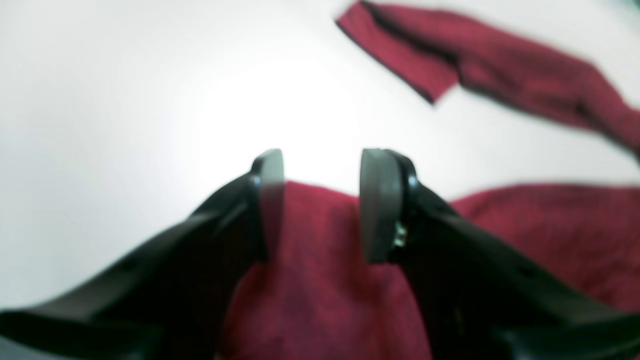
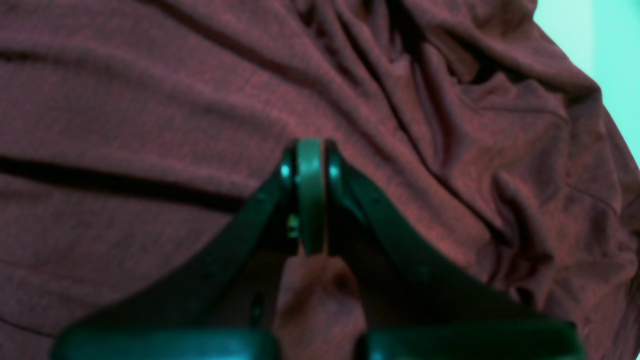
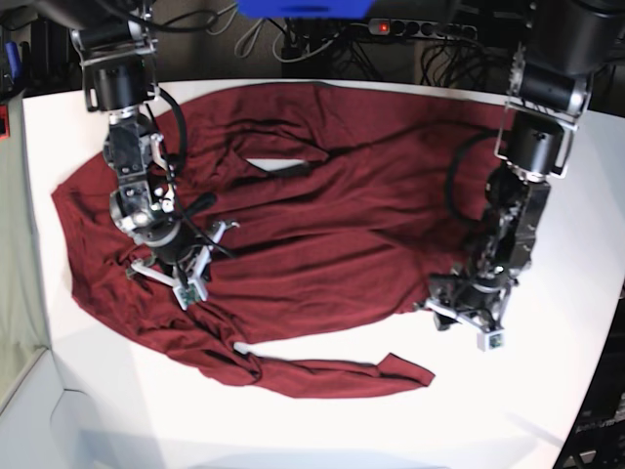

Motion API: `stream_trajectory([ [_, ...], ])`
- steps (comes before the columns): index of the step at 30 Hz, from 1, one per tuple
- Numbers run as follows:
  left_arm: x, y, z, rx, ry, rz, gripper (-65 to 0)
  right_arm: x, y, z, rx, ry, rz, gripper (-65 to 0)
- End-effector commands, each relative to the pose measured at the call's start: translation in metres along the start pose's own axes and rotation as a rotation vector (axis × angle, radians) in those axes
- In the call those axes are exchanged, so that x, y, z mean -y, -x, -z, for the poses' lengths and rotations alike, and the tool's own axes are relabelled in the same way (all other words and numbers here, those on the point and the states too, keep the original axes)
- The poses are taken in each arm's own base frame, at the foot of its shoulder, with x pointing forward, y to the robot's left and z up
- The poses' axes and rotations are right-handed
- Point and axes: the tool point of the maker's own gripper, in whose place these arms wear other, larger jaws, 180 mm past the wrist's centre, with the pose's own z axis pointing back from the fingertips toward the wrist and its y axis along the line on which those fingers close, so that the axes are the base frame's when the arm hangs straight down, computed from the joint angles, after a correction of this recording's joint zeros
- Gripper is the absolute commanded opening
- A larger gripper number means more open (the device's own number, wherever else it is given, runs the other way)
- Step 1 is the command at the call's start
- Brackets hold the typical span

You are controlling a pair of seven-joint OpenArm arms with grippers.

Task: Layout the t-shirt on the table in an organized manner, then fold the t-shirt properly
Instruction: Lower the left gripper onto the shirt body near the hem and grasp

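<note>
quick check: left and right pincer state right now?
Left pincer: open, jaws apart over the t-shirt, holding nothing.
Right pincer: shut, over the t-shirt; a grip cannot be told.

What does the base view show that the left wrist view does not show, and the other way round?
Only the base view shows the whole t-shirt spread wrinkled on the table, both arms, the right tool low over the cloth, and cables behind the table. Only the left wrist view shows, close up, the left tool with its pads apart over a cloth edge. Both show the maroon shirt, the white table and the left tool.
</note>
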Motion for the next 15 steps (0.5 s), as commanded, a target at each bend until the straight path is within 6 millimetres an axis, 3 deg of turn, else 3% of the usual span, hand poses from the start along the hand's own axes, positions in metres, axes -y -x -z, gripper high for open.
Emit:
stream_trajectory([
  [1, -0.001, -0.024, 0.001, 0.055, -0.003, 0.015, -40.2, 0.011, -0.022, -0.001, 0.064, 0.021, -0.003, -65.0],
  [8, -0.009, 0.020, 0.011, -0.043, -0.052, 0.042, -40.2, 0.012, -0.021, -0.001, 0.062, 0.023, -0.005, -65.0],
  [13, -0.018, 0.036, 0.013, -0.082, -0.085, 0.087, -41.1, 0.015, -0.019, -0.002, 0.056, 0.028, -0.008, -65.0],
  [15, -0.015, 0.036, 0.014, -0.073, -0.082, 0.086, -47.2, 0.015, -0.018, -0.002, 0.054, 0.028, -0.008, -65.0],
])
